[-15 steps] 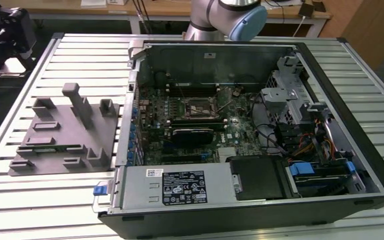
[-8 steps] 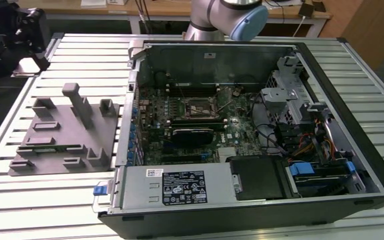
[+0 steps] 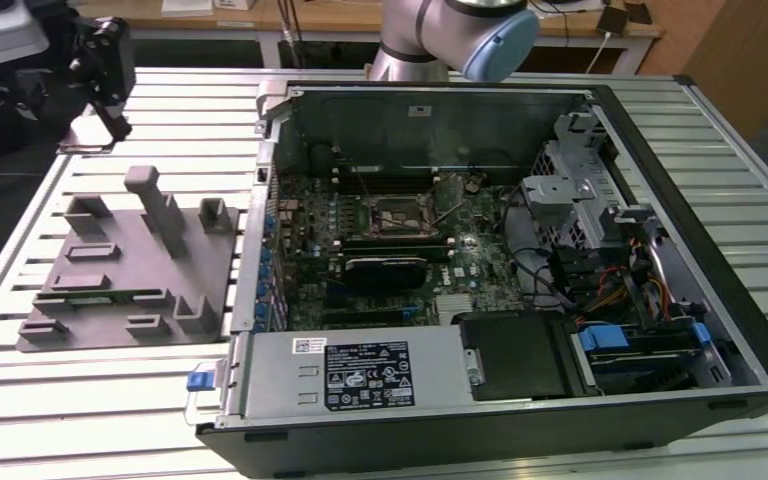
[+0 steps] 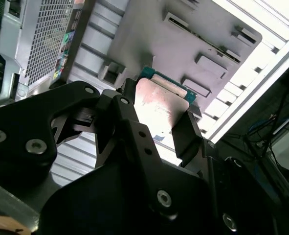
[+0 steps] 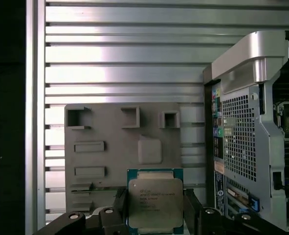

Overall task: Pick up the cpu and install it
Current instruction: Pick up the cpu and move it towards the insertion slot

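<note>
First wrist view is showing you the cpu (image 5: 155, 203) sitting squarely between the jaws, silver top facing the camera. Your gripper (image 5: 155, 215) is clamping it by two opposite edges.

Agreed, and you are getting the same in the second wrist view. One black finger (image 4: 129, 122) is pressing on one side of the chip and its partner on the other, with the green rim poking out past the tips.

You are holding it off the grey holder (image 5: 115, 127), which is lying flat on the slatted table (image 5: 134, 49) below, apart from the chip.

The open computer case (image 3: 491, 130) is standing just beside that holder, on the exterior view's right of it. Its black-framed socket (image 3: 404, 215) is sitting mid-motherboard (image 3: 304, 240), well apart from your gripper.

In the exterior view your gripper is hanging over the table at the exterior view's left. I think the chip is in there, showing as a bright plate at the fingertips.
</note>
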Action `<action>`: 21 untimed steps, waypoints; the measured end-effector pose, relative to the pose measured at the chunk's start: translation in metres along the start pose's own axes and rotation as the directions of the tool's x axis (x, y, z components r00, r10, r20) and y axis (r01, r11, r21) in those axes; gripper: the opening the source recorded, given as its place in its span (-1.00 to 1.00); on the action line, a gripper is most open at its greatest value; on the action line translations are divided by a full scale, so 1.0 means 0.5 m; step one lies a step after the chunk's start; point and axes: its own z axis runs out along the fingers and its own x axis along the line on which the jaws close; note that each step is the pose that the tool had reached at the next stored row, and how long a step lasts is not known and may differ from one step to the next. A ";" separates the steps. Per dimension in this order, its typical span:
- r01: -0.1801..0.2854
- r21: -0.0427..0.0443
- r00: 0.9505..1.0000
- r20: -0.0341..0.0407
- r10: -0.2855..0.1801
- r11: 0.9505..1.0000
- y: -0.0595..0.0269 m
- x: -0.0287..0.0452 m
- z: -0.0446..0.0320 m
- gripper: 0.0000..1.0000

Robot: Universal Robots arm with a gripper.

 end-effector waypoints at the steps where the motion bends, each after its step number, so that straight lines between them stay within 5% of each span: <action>1: 0.000 0.000 1.000 0.000 0.000 1.000 0.000 -0.007 0.000 0.08; 21: 0.000 0.000 1.000 -0.004 0.000 1.000 0.005 -0.162 0.010 0.08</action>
